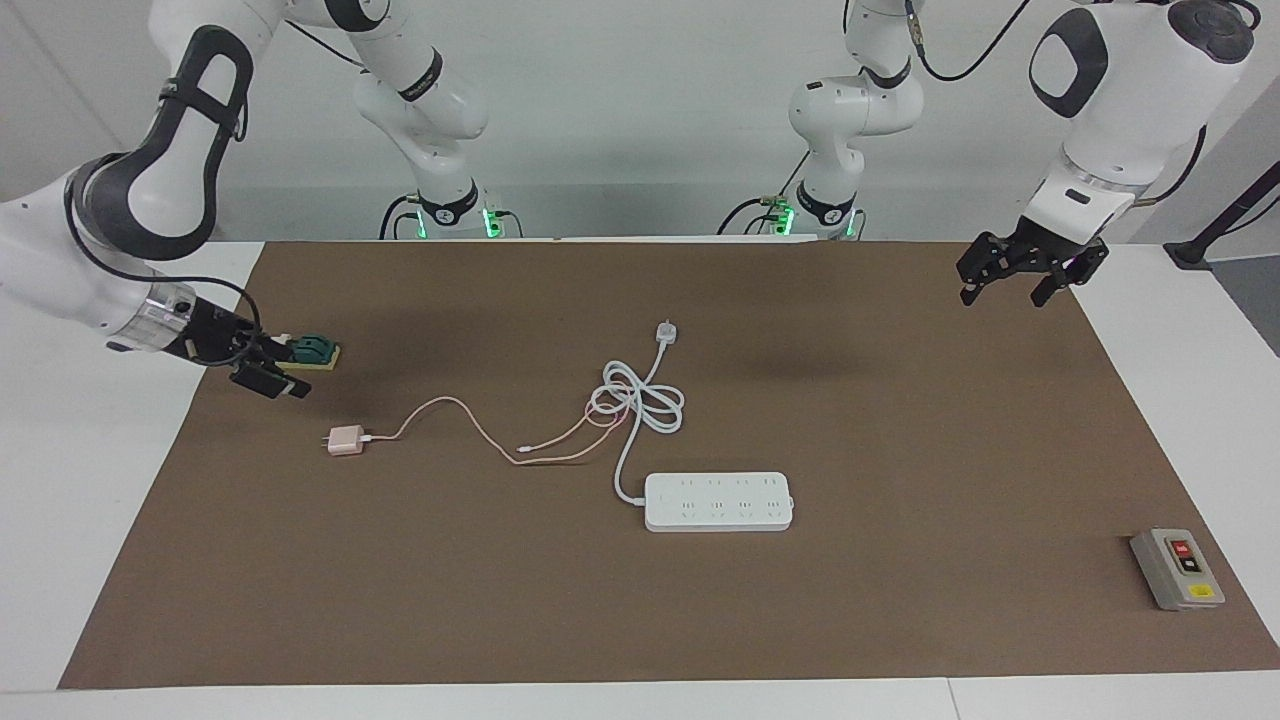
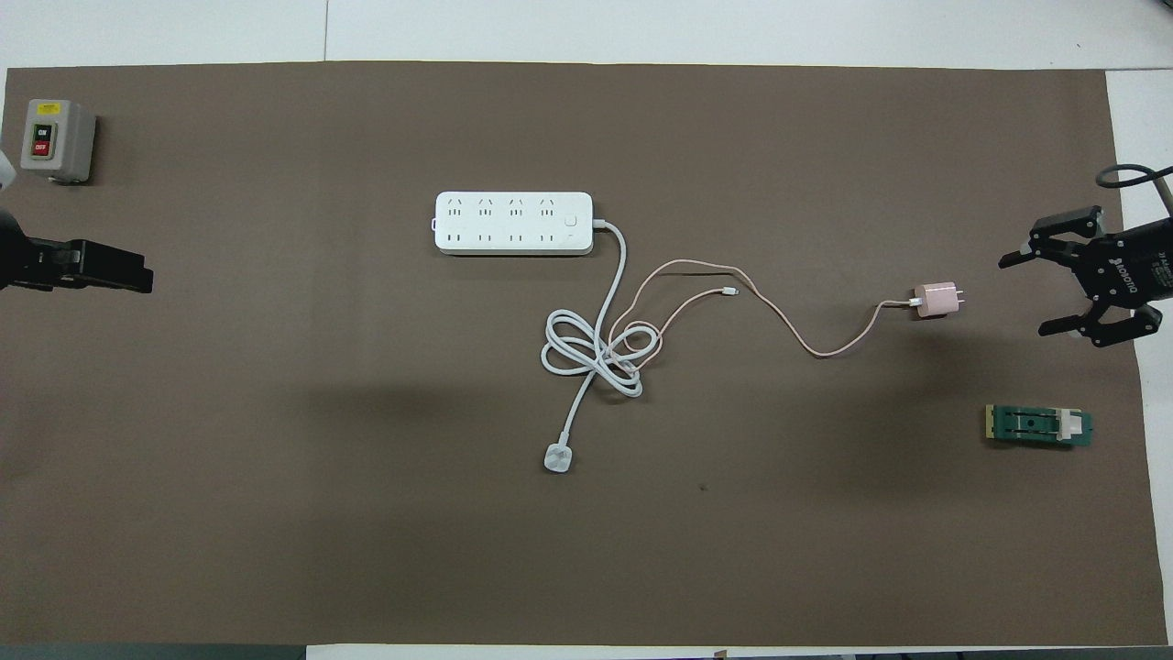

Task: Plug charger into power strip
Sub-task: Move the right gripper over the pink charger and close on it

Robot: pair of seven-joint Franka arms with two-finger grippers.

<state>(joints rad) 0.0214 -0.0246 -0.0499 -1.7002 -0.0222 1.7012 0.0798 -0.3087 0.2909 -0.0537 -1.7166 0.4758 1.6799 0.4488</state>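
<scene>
The charger lies on the brown mat, prongs pointing at the right gripper, whose fingers are spread wide. The power strip lies lengthwise along the table. The left gripper waits with fingers open.

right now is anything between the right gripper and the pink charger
Nothing visible. The right gripper, open, is over the mat's edge beside the charger, bare mat between them. The green block lies nearer the robots, off that line.

A pale-pink charger with thin pink cable lies on a plain brown mat near a white power strip. A grey box bears red and black buttons. A green block sits by the black right gripper.
</scene>
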